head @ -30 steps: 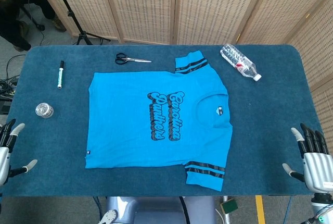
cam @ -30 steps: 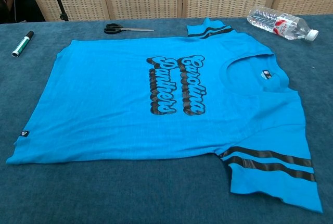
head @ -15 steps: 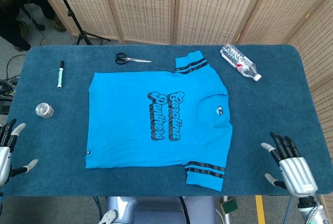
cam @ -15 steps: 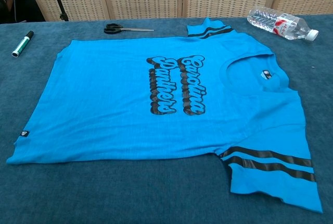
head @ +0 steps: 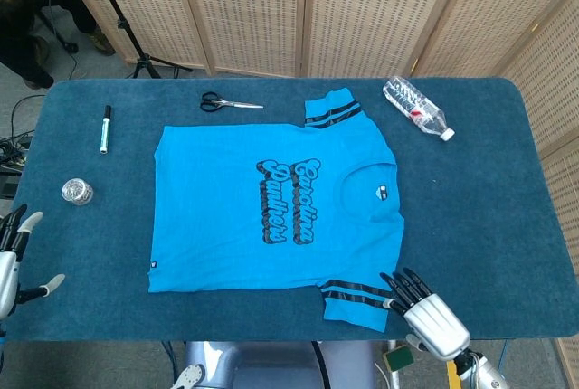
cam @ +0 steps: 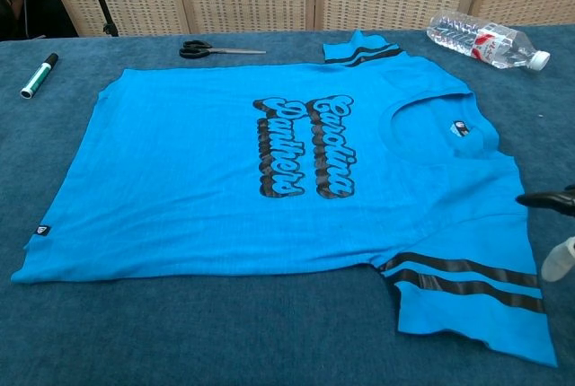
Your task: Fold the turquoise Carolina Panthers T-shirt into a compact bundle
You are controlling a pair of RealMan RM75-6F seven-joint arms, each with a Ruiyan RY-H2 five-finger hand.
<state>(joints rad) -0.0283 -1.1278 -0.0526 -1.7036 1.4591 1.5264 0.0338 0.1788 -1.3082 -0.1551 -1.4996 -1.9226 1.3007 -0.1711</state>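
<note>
Right hand (head: 425, 312) sits at about five o'clock on the table (head: 488, 190), its fingers spread and holding nothing, dark fingertips (head: 399, 282) reaching toward the near striped sleeve (head: 357, 303) of the turquoise T-shirt (head: 235, 208). In the head view they lie just beside the sleeve's edge; whether they touch the cloth I cannot tell. In the chest view only a few fingertips (cam: 544, 198) show at three o'clock, over the shirt's edge.

Left hand (head: 16, 258) hangs at eight o'clock, well apart from the shirt, fingers apart and empty.

Outward from the right hand, the shirt lies flat and face up at the table's middle, collar toward three o'clock, hem toward nine, far sleeve (head: 331, 109) toward twelve. No fold shows: the whole task is judged still to do, starting probably with the near sleeve.

Around the shirt lie scissors (head: 229, 103) at twelve o'clock, a water bottle (head: 417, 109) at one o'clock, a marker (head: 105, 128) at ten o'clock and a small round jar (head: 78, 192) at nine.
</note>
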